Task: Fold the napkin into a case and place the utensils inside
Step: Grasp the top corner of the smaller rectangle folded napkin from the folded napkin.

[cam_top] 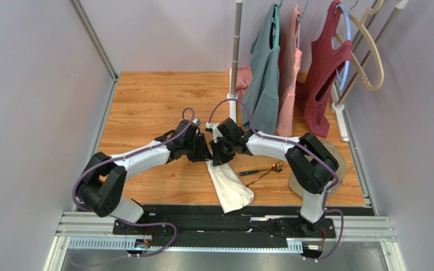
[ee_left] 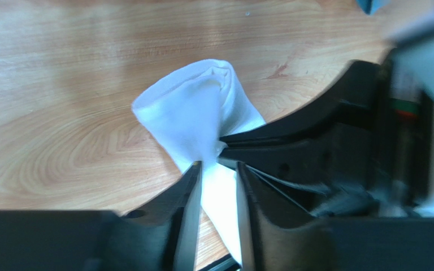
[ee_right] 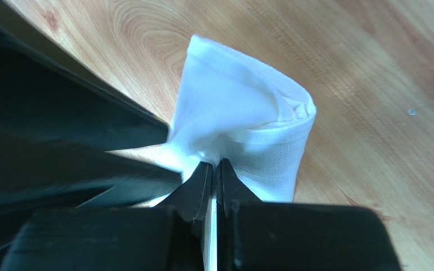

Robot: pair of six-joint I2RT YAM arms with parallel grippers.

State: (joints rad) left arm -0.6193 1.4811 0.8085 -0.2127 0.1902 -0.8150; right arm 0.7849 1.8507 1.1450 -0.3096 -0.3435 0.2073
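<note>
On the wood-grain worktop (cam_top: 146,107), the left gripper (ee_left: 218,169) is seen with its jaws parted above a bunched fold of the white cloth napkin (ee_left: 196,113). That end of the napkin is held up in a rolled peak, while the other end is spread on the worktop toward the near edge. Just beside it, the right gripper (ee_right: 213,169) is closed almost fully, with a thin edge of the same cloth pinched between its jaws. Further right, the slim dark-handled, gold-headed utensils (cam_top: 253,172) are laid on the worktop, near the napkin but apart from it. Teal, pink and maroon garments (cam_top: 264,84) are hung behind.
</note>
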